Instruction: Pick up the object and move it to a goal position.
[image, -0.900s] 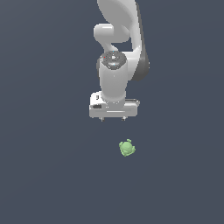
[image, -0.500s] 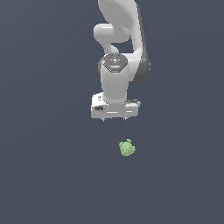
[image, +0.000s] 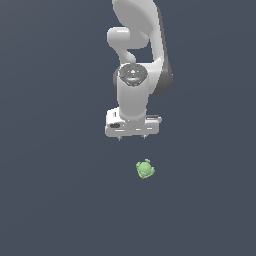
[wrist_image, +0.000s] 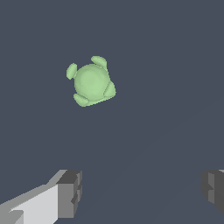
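Observation:
The object (image: 145, 169) is a small light-green roundish lump with little knobs, lying on the dark grey floor. In the exterior view it sits below the white gripper (image: 132, 137) and slightly to the exterior view's right. The gripper hangs from the white arm, points down and is open and empty. In the wrist view the object (wrist_image: 91, 81) lies clear of the two grey fingertips (wrist_image: 70, 193), which stand wide apart with nothing between them.
Only the plain dark grey floor (image: 55, 200) surrounds the object and the arm.
The gripper has shifted slightly toward the exterior view's right and a little lower. The object has not moved.

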